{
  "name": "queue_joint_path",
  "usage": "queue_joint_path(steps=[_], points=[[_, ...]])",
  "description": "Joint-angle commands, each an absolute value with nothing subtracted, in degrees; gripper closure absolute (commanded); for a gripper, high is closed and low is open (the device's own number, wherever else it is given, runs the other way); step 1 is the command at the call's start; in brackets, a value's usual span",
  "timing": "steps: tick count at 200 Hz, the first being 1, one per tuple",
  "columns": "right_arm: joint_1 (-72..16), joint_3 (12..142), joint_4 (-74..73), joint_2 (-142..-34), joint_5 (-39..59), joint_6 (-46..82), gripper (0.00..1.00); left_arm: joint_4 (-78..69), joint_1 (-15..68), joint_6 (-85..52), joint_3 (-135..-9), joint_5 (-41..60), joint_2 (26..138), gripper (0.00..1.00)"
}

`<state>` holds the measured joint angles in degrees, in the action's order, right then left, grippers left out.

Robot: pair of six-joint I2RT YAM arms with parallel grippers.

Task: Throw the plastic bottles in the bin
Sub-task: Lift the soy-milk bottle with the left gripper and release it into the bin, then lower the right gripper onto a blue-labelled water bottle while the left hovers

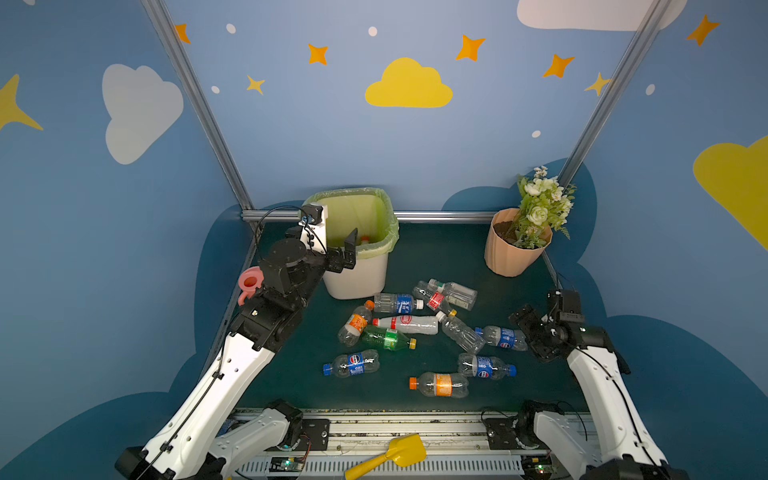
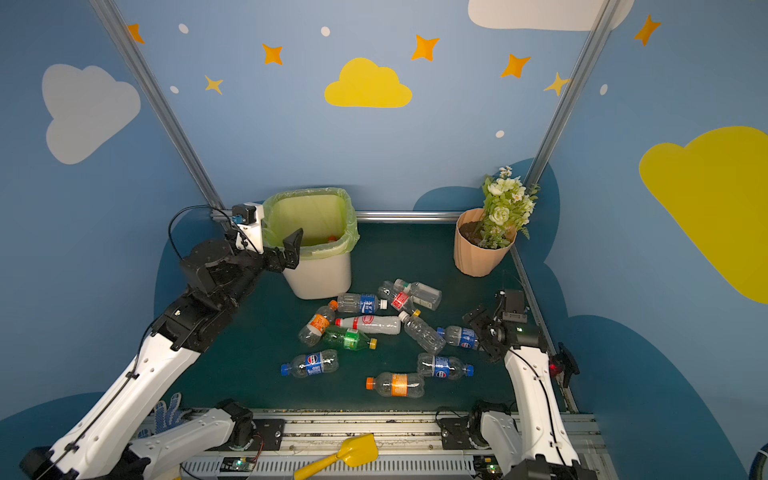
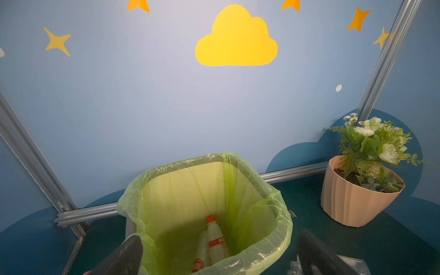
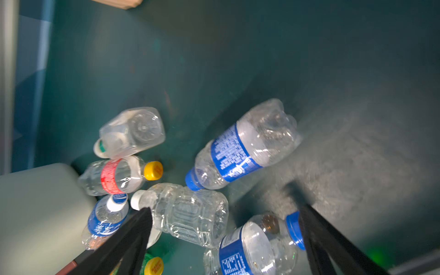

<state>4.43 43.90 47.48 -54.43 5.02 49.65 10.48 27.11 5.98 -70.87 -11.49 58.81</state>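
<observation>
Early stage. Bin [image 1: 357, 274] at 11 o'clock on the bench [image 1: 291, 386] holds at least two white bottles [image 3: 215, 240]. Eleven plastic bottles [image 1: 409, 324] lie loose, centre to 3 o'clock. Left end effector [image 1: 347, 249] is wide and empty at the bin's 7 o'clock rim. Right end effector [image 1: 527, 334] is wide and empty over the blue-label bottle [image 1: 503, 337], likely the next pick.
</observation>
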Motion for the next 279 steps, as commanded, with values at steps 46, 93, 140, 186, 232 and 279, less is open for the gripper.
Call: queue_joint_path(steps=[46, 93, 140, 186, 232, 279], points=[[4.61, 45.53, 49.58, -63.11, 9.05, 56.71, 0.06, 9.89, 26.91, 12.15, -75.05, -12.41, 63.84, 0.0], [4.6, 45.0, 46.71, -69.09, 10.11, 59.13, 0.06, 10.01, 26.82, 13.35, -75.94, -12.85, 65.47, 0.0], [4.65, 48.96, 44.6, -76.18, 8.29, 59.02, 0.06, 11.9, 26.63, 13.67, -76.62, -13.99, 64.82, 0.0], [4.57, 51.99, 44.18, -82.92, 8.06, 58.89, 0.09, 13.25, 26.46, 15.28, -77.51, -15.78, 64.46, 0.0], [4.27, 54.09, 44.38, -87.54, 7.91, 58.56, 0.16, 13.76, 26.46, 15.89, -76.66, -18.3, 63.55, 0.0], [3.96, 57.06, 44.27, -93.06, 7.87, 57.48, 0.24, 14.75, 26.17, 16.33, -76.2, -20.73, 62.49, 0.0]])
